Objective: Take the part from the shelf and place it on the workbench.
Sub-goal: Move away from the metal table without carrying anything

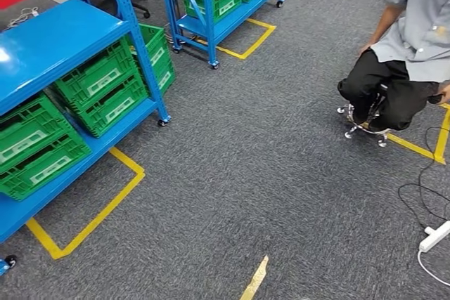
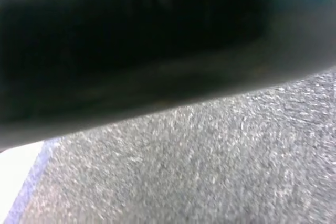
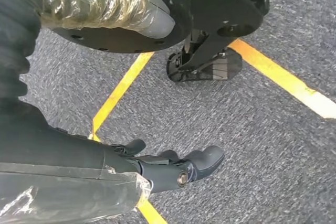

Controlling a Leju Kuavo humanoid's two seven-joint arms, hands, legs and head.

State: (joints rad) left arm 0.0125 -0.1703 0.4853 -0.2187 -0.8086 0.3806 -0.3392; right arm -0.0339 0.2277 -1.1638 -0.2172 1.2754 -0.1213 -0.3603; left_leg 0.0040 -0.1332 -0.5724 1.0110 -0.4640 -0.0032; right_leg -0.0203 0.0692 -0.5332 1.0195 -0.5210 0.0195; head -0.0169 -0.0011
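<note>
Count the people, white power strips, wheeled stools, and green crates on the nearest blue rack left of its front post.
Person: 1
White power strip: 1
Wheeled stool: 1
Green crates: 4, in two stacks
Total: 7

Bright even indoor light, glare on the blue shelf (image 1: 50, 40), left wrist view blurred and half dark
</note>
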